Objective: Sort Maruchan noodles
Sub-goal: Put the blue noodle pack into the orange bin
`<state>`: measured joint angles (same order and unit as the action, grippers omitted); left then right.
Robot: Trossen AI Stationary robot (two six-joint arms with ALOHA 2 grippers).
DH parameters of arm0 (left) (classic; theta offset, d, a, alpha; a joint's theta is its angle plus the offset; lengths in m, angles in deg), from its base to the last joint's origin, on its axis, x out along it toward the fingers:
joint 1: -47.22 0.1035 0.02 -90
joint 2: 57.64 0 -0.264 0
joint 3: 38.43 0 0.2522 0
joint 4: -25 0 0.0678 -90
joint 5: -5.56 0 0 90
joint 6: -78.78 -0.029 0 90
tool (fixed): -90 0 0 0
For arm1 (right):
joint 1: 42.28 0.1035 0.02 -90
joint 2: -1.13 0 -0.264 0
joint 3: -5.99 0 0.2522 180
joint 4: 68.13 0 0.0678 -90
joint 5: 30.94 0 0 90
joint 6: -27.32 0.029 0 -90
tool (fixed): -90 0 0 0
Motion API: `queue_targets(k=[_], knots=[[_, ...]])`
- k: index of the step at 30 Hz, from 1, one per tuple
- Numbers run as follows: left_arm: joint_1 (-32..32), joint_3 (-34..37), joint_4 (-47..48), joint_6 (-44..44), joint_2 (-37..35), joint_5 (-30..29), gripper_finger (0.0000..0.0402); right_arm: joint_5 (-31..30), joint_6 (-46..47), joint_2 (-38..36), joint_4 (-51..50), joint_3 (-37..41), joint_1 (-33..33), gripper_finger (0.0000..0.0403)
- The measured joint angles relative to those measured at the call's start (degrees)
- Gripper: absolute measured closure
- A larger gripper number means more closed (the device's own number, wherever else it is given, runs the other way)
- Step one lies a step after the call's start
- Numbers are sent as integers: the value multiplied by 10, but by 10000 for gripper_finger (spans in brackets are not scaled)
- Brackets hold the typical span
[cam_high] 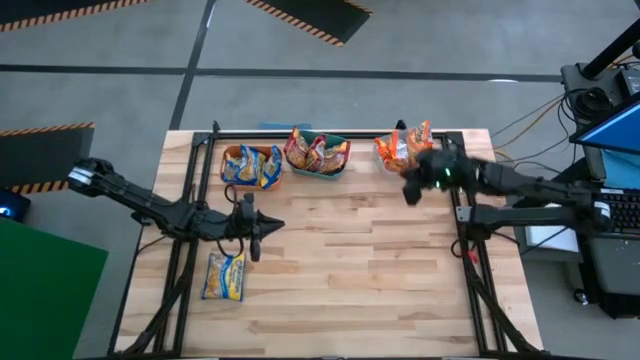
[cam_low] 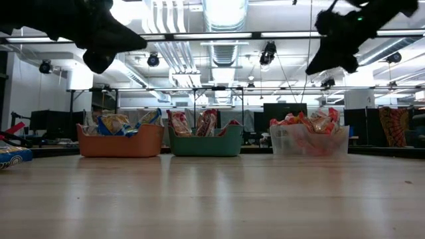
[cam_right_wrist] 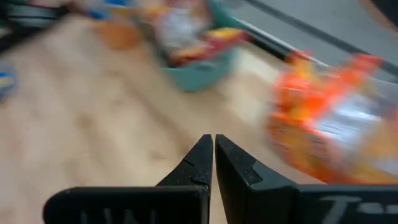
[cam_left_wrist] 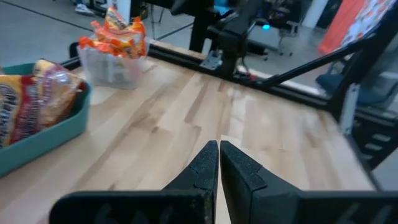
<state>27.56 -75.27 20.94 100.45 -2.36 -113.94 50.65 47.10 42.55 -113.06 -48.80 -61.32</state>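
Note:
One blue-and-yellow noodle packet (cam_high: 224, 276) lies flat on the table near the left front. Other packets stand in three bins along the far edge: blue-and-yellow ones in the orange bin (cam_high: 250, 166), maroon ones in the green bin (cam_high: 317, 154), orange-red ones in the clear bin (cam_high: 403, 148). My left gripper (cam_high: 277, 225) hovers shut and empty above the table's left middle, just beyond the loose packet. My right gripper (cam_high: 410, 192) hangs shut and empty above the table beside the clear bin.
A black frame rail (cam_high: 330, 134) runs along the table's far edge and down both sides. The wooden table's middle and near part (cam_high: 350, 270) carry nothing. A desk with a screen (cam_high: 612, 150) stands off the table's right side.

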Motion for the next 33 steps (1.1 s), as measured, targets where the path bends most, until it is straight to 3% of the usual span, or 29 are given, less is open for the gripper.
queue_targets(k=[6,9,11,14,19,23,30,33], knots=[[-26,0,-89,14,47,0,402,-2,-89,-81,304,162,136,394],[-29,-7,-97,68,71,0,402,-4,-163,-95,451,215,163,394],[-29,-30,-55,122,85,0,402,-5,-194,-100,500,231,166,394],[-30,-94,87,184,109,6,402,-6,-211,-105,508,235,164,394],[-35,-253,428,297,171,57,402,-2,-217,-101,504,239,164,394],[-44,-356,627,410,239,167,402,-2,-224,-102,494,237,164,394],[-106,-436,810,533,368,349,402,-2,-219,-102,494,232,164,394],[-132,-456,883,556,413,370,402,-2,-213,-102,494,232,164,394]])
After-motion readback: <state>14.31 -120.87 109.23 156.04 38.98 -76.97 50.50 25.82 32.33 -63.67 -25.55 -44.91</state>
